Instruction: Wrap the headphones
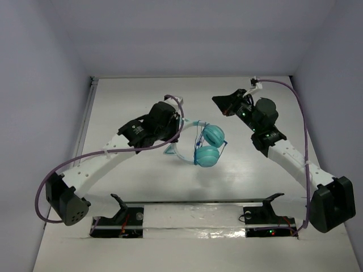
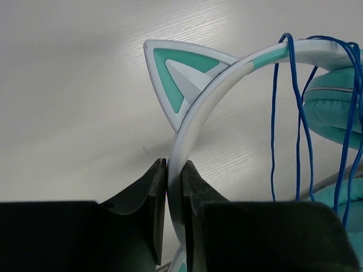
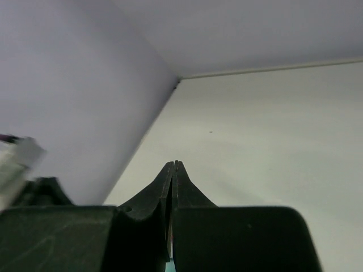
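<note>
The headphones (image 1: 209,146) are mid-table, lifted by the headband, with both turquoise ear cups close together. My left gripper (image 1: 180,126) is shut on the pale headband (image 2: 195,122), just below a cat-ear point (image 2: 176,79); its jaws (image 2: 174,170) pinch the band from both sides. The thin blue cord (image 2: 275,124) hangs in several loops over the headband beside an ear cup (image 2: 334,105). My right gripper (image 1: 222,102) is shut and empty, raised to the right of the headphones and pointing at the back wall (image 3: 175,164). The headphones are almost out of the right wrist view.
A purple cable (image 1: 303,130) runs along the right arm and another (image 1: 57,170) along the left arm. A metal rail with black brackets (image 1: 193,205) lies at the near edge. Walls enclose the table on the left, back and right.
</note>
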Motion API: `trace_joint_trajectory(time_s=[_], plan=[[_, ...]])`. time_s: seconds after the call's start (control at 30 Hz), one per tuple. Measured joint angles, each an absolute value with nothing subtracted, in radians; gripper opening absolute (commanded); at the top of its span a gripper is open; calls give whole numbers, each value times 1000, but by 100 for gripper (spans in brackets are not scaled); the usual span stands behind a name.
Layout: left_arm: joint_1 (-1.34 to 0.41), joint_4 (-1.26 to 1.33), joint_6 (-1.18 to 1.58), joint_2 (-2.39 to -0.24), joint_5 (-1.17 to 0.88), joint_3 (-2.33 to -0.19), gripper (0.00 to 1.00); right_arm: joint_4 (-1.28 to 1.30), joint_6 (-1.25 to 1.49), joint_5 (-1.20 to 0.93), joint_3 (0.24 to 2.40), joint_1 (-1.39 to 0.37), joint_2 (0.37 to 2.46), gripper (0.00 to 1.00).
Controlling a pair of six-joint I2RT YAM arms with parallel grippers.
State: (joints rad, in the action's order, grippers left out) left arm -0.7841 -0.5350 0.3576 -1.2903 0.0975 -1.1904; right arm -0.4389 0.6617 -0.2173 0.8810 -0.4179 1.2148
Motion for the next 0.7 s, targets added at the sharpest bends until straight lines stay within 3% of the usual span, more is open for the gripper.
trace_joint_trajectory(time_s=[0.13, 0.17, 0.2, 0.37, 0.53, 0.67, 0.7], plan=[[-776, -589, 307, -1277, 35, -1318, 0, -376, 552, -212, 876, -384, 1209, 2], [-773, -599, 298, -1275, 20, -1340, 0, -368, 536, -217, 869, -372, 1206, 14], [-770, -611, 291, -1273, 6, -1362, 0, -365, 523, -220, 859, -360, 1202, 19], [-759, -675, 266, -1271, -25, -1465, 0, -380, 475, -230, 767, -308, 1158, 33], [-751, -722, 257, -1271, -47, -1554, 0, -463, 470, -314, 651, -294, 1153, 34], [-751, -751, 246, -1272, -49, -1613, 0, -494, 456, -404, 616, -294, 1147, 20], [-751, -756, 243, -1274, -49, -1625, 0, -498, 447, -423, 614, -294, 1140, 21]])
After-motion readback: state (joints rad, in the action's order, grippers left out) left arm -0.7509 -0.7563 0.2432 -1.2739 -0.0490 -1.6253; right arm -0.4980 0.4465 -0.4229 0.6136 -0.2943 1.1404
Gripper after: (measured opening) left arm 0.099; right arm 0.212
